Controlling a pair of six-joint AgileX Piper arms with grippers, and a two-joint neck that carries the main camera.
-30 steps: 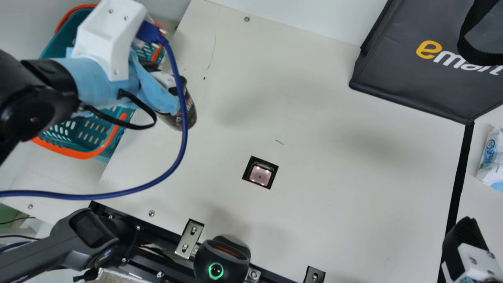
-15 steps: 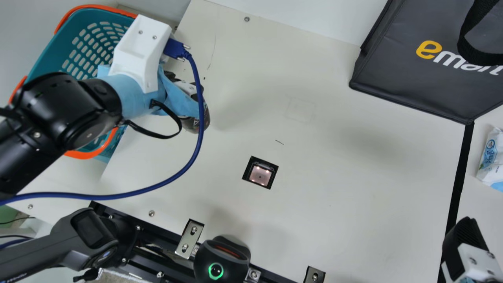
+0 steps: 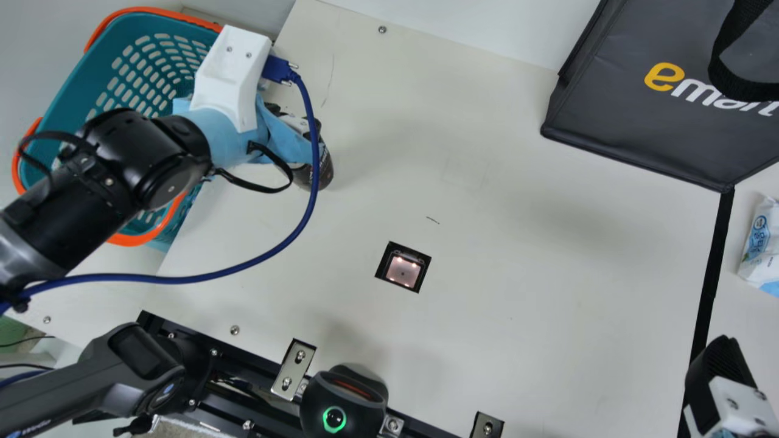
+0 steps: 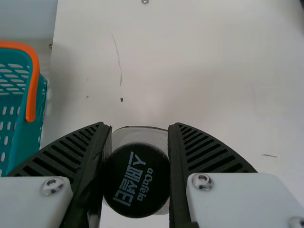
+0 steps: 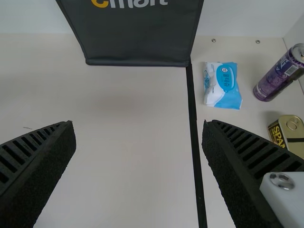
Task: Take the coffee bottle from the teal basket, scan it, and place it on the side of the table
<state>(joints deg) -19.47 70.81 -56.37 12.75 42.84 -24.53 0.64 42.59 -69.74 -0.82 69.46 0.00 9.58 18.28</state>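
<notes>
Over the cream table (image 3: 523, 261), just beside the teal basket (image 3: 61, 115): coffee bottle (image 3: 321, 170), out of the basket, held by the left gripper (image 3: 293, 137). Left wrist view: 2 ribbed fingers press on opposite sides of the bottle, its dark round cap (image 4: 136, 180) between them and facing the camera. Contact between bottle and table: cannot tell.

Right gripper (image 3: 720, 371): at the table's near right part in main view; its 2 fingers stand wide apart in right wrist view, nothing between them.

Square scan window (image 3: 403, 272), set in the table, 4 bright spots lit; bottle well apart from it. At the table's near edge, 1 black scanner (image 3: 344, 404) with a green ring, and 1 handheld scanner (image 3: 146, 359). Far right: dark grey bag (image 3: 639, 128). Beyond the black strip (image 3: 712, 274): white-and-blue packet (image 3: 758, 243), purple can (image 5: 278, 78), Spam tin (image 5: 290, 135).
</notes>
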